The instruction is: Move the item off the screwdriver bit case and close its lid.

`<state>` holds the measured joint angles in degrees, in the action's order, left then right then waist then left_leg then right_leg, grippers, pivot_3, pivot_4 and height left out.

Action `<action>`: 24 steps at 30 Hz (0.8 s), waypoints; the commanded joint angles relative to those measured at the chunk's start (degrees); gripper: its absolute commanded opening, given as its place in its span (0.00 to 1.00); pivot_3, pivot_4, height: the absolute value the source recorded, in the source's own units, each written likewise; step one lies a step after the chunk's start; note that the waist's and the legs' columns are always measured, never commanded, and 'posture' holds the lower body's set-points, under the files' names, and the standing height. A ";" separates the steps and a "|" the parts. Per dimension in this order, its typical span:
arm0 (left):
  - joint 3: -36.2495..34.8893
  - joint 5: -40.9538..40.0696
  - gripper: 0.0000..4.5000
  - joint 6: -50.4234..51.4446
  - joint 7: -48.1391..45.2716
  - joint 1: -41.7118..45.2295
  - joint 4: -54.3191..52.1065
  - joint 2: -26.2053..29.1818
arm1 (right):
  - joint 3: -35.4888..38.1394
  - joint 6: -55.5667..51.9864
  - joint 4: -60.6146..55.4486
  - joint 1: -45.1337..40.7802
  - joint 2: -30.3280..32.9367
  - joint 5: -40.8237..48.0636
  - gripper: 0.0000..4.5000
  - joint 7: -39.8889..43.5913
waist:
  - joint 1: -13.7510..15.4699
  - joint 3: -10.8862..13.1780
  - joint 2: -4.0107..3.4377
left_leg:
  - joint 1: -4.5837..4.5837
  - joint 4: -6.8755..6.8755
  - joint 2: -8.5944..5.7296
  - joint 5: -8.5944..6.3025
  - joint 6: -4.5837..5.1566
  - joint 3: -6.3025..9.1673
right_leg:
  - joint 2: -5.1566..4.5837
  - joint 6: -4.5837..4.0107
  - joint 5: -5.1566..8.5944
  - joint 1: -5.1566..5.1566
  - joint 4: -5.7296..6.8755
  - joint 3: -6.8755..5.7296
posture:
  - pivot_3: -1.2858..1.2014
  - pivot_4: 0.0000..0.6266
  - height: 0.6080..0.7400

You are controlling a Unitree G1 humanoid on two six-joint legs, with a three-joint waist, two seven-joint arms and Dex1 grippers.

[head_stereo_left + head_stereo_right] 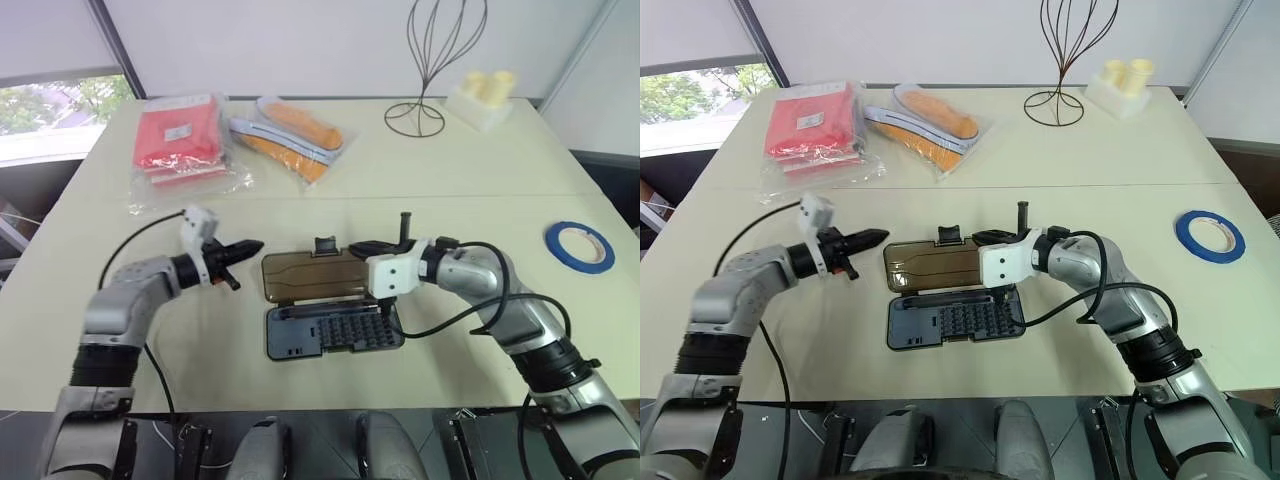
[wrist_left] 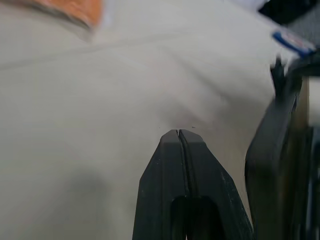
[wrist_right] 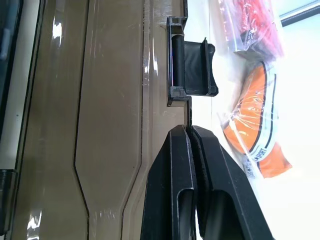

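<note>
Screwdriver bit case (image 1: 333, 330) lying open on desk (image 1: 450, 170), lid (image 1: 315, 275) laid flat, right pincer (image 3: 190, 131) closed at lid's edge, left pincer (image 1: 258, 245) closed beside lid, blue tape roll (image 1: 579, 246) set well apart

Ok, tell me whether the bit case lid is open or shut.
Open. The brown lid lies flat on the table behind the tray, whose rows of bits are uncovered. The blue tape is already off it.
</note>
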<state>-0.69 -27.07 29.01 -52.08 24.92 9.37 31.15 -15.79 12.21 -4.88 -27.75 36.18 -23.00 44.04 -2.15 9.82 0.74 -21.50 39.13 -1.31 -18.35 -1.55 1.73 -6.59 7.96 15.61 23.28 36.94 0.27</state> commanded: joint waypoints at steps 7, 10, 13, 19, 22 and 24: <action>4.18 4.91 0.00 -6.59 -5.44 2.06 5.05 -2.07 | 1.08 -1.56 -3.71 -0.02 0.27 0.68 0.00 -0.40 | -0.05 0.00 0.00 | 0.00 0.00 0.00 -0.11 0.21 -0.01 | 0.01 0.00 0.00 0.01 0.00 0.00 | 0.52 0.24 1.00; 4.64 5.38 0.00 -7.07 -6.79 2.31 5.51 -2.41 | 1.15 -1.91 -3.81 -0.03 0.35 0.96 0.14 -0.14 | 0.01 0.00 0.00 | 0.00 0.00 0.00 -0.12 0.21 -0.01 | 0.01 0.00 0.00 0.01 0.01 0.00 | 0.52 0.24 1.00; 4.63 5.88 0.00 -7.48 -7.55 2.45 5.90 -2.71 | 1.05 -2.13 -4.03 -0.01 0.62 0.71 0.43 0.05 | 0.12 0.00 0.00 | -0.01 0.00 0.00 -0.12 0.21 -0.01 | 0.01 0.00 0.00 0.01 0.00 0.00 | 0.52 0.24 1.00; 4.74 6.71 0.00 -8.39 -8.27 2.92 6.89 -3.78 | 2.61 -6.54 -7.47 0.27 3.08 4.08 0.99 5.16 | 0.34 0.00 0.00 | -0.02 0.01 0.00 -0.12 0.21 -0.01 | 0.01 0.00 0.00 0.01 0.00 0.00 | 0.52 0.24 1.00; 4.69 7.01 0.00 -8.60 -8.79 3.20 6.95 -4.15 | 6.48 -16.26 -11.24 -0.96 4.11 10.46 0.99 9.54 | 0.70 0.01 0.01 | -0.03 0.01 0.00 -0.12 0.22 -0.01 | 0.01 0.00 0.00 0.01 -0.02 0.00 | 0.52 0.24 1.00; 4.72 7.14 0.00 -8.74 -9.30 3.20 6.64 -4.27 | 9.62 -23.72 -13.93 -1.71 5.43 15.29 0.99 12.58 | 1.04 0.01 0.00 | -0.03 0.01 0.00 -0.12 0.22 -0.01 | 0.01 0.00 0.00 0.00 -0.03 0.00 | 0.52 0.24 1.00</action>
<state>3.83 -19.82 21.47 -60.37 27.48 17.25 26.80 -10.13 -6.39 -14.99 -27.61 40.29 -12.00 54.57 -1.10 9.82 0.74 -21.53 39.15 -1.30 -18.47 -1.32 1.73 -6.59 7.97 15.61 23.28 36.90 0.26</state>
